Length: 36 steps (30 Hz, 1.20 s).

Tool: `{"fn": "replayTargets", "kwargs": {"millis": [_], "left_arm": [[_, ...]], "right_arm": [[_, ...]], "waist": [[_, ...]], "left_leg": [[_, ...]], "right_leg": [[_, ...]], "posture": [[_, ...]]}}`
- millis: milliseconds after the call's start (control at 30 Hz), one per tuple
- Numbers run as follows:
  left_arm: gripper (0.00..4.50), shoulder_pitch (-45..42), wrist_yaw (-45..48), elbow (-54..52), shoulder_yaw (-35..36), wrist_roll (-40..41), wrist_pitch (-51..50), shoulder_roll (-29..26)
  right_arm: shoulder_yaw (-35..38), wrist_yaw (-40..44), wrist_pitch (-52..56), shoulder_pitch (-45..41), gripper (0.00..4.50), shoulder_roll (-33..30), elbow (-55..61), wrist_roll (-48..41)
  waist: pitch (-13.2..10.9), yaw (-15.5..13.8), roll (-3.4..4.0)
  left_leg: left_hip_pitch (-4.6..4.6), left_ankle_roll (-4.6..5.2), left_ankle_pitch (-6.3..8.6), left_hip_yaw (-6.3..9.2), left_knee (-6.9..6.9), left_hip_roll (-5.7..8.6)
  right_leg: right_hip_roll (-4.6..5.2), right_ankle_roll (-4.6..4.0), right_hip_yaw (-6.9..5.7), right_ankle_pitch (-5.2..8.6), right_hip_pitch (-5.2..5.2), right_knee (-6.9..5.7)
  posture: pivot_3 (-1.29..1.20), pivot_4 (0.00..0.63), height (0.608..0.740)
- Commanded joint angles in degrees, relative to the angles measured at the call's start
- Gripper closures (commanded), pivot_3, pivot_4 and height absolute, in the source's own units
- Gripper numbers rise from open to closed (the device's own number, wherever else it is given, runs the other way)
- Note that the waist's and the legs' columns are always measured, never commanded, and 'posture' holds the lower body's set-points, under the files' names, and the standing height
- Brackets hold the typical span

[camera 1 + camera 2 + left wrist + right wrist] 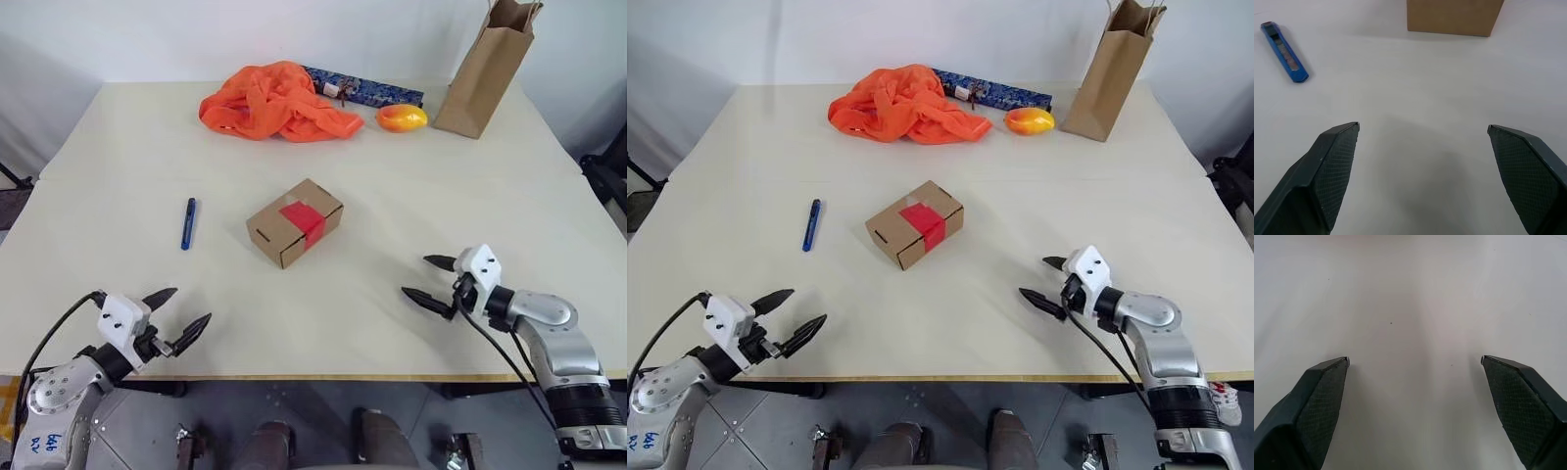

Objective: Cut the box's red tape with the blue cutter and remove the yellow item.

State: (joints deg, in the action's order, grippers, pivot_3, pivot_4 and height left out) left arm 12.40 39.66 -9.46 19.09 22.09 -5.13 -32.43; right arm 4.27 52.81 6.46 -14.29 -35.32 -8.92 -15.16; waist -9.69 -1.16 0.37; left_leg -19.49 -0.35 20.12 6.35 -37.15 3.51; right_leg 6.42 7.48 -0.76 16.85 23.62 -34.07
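Cream table (411, 196) carries the box (294, 222) at centre, red tape (304, 219) intact, blue cutter (187, 223) at its nine o'clock. Left gripper (176, 315) and right gripper (431, 281) gape empty. The slim cutter lies flat, so fingertips may skid it away.

You see tabletop (411, 196): smooth, matt, cream. Box (294, 221): plain brown cardboard, dull. Tape (305, 219): red, slight sheen. Cutter (188, 222): blue plastic, looks smooth. Cloth (274, 102): orange fabric, crumpled, soft. Bag (487, 69): brown paper, matt. Fruit (402, 118): orange-yellow, glossy. Your claw fingers (1327, 171): black, finely cross-hatched pads, matt.
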Motion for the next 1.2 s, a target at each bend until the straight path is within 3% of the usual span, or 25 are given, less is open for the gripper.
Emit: {"fn": "replayTargets", "kwargs": {"millis": [33, 267, 333, 500, 767, 867, 967, 1067, 1200], "left_arm": [[0.04, -0.7, -1.2, -1.1, -0.4, -1.7, 0.8, 0.0], [0.04, -2.4, -8.5, -2.6, -2.6, -6.2, -5.9, 0.9], [0.0, -3.1, -7.1, -2.5, -3.8, -6.1, -4.6, 1.0], [1.22, -9.3, -9.0, 0.1, -5.0, -4.6, -8.1, 3.3], [3.61, -21.2, -13.0, 11.9, -7.8, -10.9, -1.7, 5.2], [4.46, -27.2, -14.2, 18.9, -8.5, -12.5, 0.9, 5.7], [4.46, -32.4, -14.6, 25.5, -9.7, -14.7, 4.7, 5.5], [4.46, -36.9, -16.2, 31.8, -9.5, -15.8, 6.3, 5.5], [4.46, -44.3, -10.4, 40.1, -11.8, -14.9, 9.4, 6.9]], "right_arm": [[-0.1, -2.5, 0.6, 0.2, 0.0, 0.9, 2.2, 0.7], [-1.7, -10.1, 3.6, -1.0, 0.0, 3.4, 3.7, 4.5], [-2.0, -11.8, 3.9, -2.6, 0.37, 4.8, 3.3, 4.7], [-3.7, -13.9, 9.0, -5.8, 1.94, 8.0, 5.2, 4.4], [-7.5, -14.4, 13.5, -14.7, 4.5, 11.3, -0.1, 5.4], [-8.7, -15.3, 13.0, -19.3, 4.5, 13.9, -4.2, 6.4], [-9.4, -17.1, 11.2, -23.3, 4.5, 16.3, -8.7, 8.0], [-9.6, -17.8, 10.4, -25.6, 4.5, 17.7, -11.3, 8.6], [-11.1, -16.8, 10.8, -28.0, 4.5, 19.8, -13.1, 9.1]], "waist": [[0.0, 0.0, 0.0], [0.0, 0.1, -0.05], [0.0, 0.2, -0.05], [0.0, 0.3, -0.04], [0.0, 1.0, -0.04], [0.0, 1.4, -0.05], [0.0, 1.5, -0.06], [0.0, 1.8, -0.09], [0.0, 2.1, -0.09]], "left_leg": [[0.0, 0.0, 0.0, 0.0, -0.01, 0.0], [0.06, 0.0, 0.0, -0.05, -0.15, 0.01], [0.12, -0.01, 0.0, -0.09, -0.15, 0.01], [0.17, -0.01, 0.0, -0.2, -0.22, 0.01], [0.06, -0.04, 0.02, -0.31, -0.3, 0.02], [0.02, -0.06, 0.01, -0.33, -0.44, 0.02], [-0.04, -0.08, 0.02, -0.38, -0.47, 0.04], [-0.7, -0.08, 0.03, -0.4, -0.83, 0.11], [-0.97, -0.06, 0.02, -0.41, -1.04, 0.32]], "right_leg": [[0.0, 0.0, 0.0, 0.0, 0.0, -0.01], [-0.03, 0.01, 0.06, 0.0, 0.0, -0.21], [-0.04, 0.01, 0.11, 0.0, 0.0, -0.3], [-0.06, 0.0, 0.23, 0.0, 0.07, -0.47], [-0.14, 0.03, 0.08, -0.02, 0.33, -0.79], [-0.19, 0.03, 0.08, -0.02, 0.4, -0.97], [-0.17, 0.05, 0.04, -0.03, 0.58, -1.2], [-0.11, 0.09, -0.1, -0.05, 1.29, -1.72], [0.06, 0.17, -0.18, -0.1, 1.64, -1.93]], "posture": [[0.0, 0.15, 0.74], [0.0, 0.15, 0.74], [0.0, 0.15, 0.74], [0.0, 0.15, 0.74], [0.0, 0.15, 0.74], [0.0, 0.15, 0.74], [0.0, 0.15, 0.74], [0.0, 0.15, 0.74], [0.0, 0.15, 0.74]]}}
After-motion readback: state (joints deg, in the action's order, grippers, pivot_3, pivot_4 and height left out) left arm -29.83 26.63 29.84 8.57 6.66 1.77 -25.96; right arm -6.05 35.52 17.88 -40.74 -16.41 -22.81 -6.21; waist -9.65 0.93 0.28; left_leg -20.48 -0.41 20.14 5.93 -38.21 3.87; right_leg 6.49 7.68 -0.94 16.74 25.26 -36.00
